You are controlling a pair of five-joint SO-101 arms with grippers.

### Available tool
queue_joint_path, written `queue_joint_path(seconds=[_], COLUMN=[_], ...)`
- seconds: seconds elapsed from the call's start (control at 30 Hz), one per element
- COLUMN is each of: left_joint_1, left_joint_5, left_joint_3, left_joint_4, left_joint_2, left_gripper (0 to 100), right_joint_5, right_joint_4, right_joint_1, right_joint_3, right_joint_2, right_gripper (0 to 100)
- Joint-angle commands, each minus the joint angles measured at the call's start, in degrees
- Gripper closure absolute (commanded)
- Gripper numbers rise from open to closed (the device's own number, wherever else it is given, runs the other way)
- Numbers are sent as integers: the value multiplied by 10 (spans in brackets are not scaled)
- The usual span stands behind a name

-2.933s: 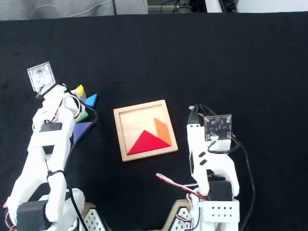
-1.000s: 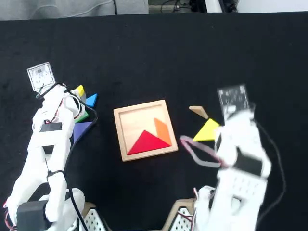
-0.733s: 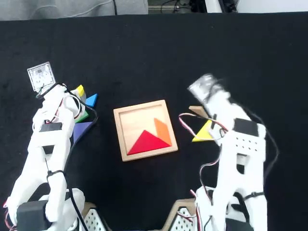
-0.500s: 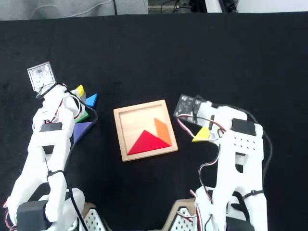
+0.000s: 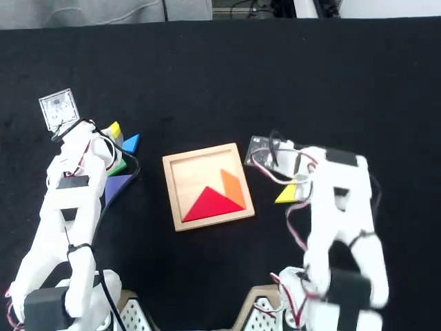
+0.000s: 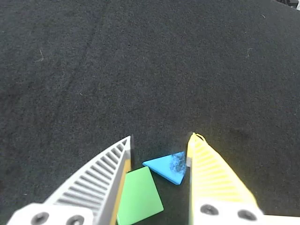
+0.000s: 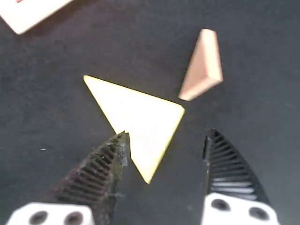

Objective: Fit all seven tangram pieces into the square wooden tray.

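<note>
The square wooden tray [image 5: 178, 167] lies mid-table and holds a red triangle [image 5: 210, 205] and an orange parallelogram [image 5: 234, 186]. Right of it, my right arm [image 5: 334, 200] hangs over a yellow triangle [image 5: 288, 194]. In the right wrist view my right gripper [image 7: 166, 136] stands open above that yellow triangle [image 7: 138, 117], one finger on each side, with a small tan piece [image 7: 201, 65] just beyond. My left gripper [image 6: 159, 145] is open over a blue triangle [image 6: 166, 167] and a green square [image 6: 138, 199], at the far left of the table.
Beside the left arm [image 5: 69, 200] lie the blue triangle [image 5: 131, 143], a green piece [image 5: 118, 167] and a purple triangle [image 5: 117, 186]. A corner of the tray [image 7: 28, 16] shows in the right wrist view. Black cloth covers the table.
The right arm has turned its gripper, opened it and come down over the yellow triangle, hiding the tan piece from the high view. The left arm has not moved.
</note>
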Motion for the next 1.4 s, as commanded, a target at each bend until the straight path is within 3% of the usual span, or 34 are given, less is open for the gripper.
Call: queue_joint_path(seconds=[0.0, 0.2, 0.37, 0.47, 0.87, 1.0, 1.37], left_joint_1=[5, 2, 3, 3, 3, 4, 5], left_joint_5=[-7, -7, -7, -7, -7, -7, -7], left_joint_3=[-7, -36, -37, -37, -37, -37, -38], left_joint_4=[-13, -12, -12, -12, -13, -13, -13], left_joint_2=[-3, 41, 47, 47, 47, 47, 47], left_gripper=[805, 805, 805, 805, 805, 805, 805], right_joint_5=[5, 66, 125, 159, 165, 165, 165], right_joint_4=[32, 75, 84, 79, 28, 31, 27], right_joint_1=[-5, -9, -6, -10, 19, 50, 49], right_joint_3=[-57, -63, -65, -66, -116, -139, -131], right_joint_2=[50, 52, 49, 53, 195, 204, 208], right_gripper=[740, 727, 613, 638, 652, 652, 652])
